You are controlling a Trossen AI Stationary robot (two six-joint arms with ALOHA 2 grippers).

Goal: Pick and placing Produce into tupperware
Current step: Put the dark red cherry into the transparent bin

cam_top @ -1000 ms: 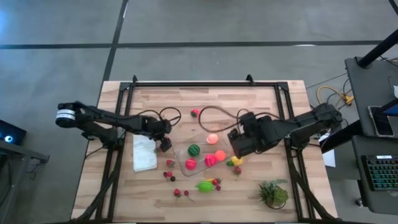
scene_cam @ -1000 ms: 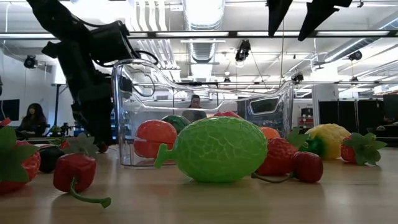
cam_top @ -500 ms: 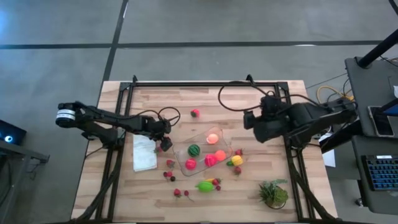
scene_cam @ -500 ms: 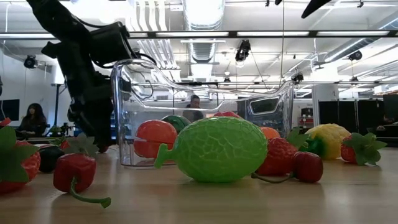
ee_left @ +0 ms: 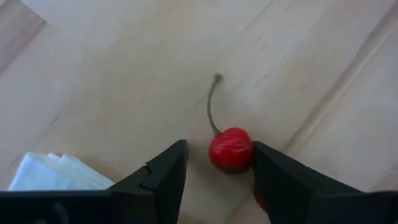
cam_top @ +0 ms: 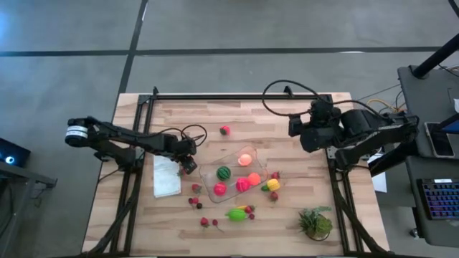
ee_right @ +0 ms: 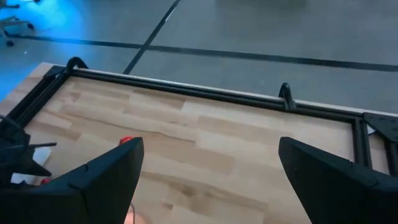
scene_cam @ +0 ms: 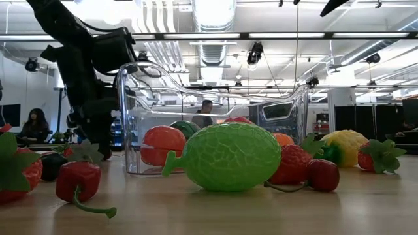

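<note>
A small red cherry with a thin stem lies on the wooden table, just left of the clear tupperware. My left gripper hangs over the cherry, pointing steeply down and open, one finger on each side of it. The tupperware holds several produce pieces: an orange one, a striped melon and red ones. More produce lies near it on the table: a lime green fruit, a yellow one and small red berries. My right gripper is raised high over the far right of the table, wide open and holding nothing. My left gripper has one finger against the cherry's side, while the other finger stands a small gap away from it. The fingers come from above, pointing steeply down. The cherry lies on the table with its stem pointing away from the fingers.
A folded white cloth lies beside my left gripper. A spiky green plant tuft sits at the near right corner. One red berry lies alone toward the far edge. A black frame rail runs along the far side.
My right gripper has drawn away from the tupperware's right end, rising and moving toward the table's far right corner, still wide open. In the low view its fingertips have gone up to the top edge of the picture.
</note>
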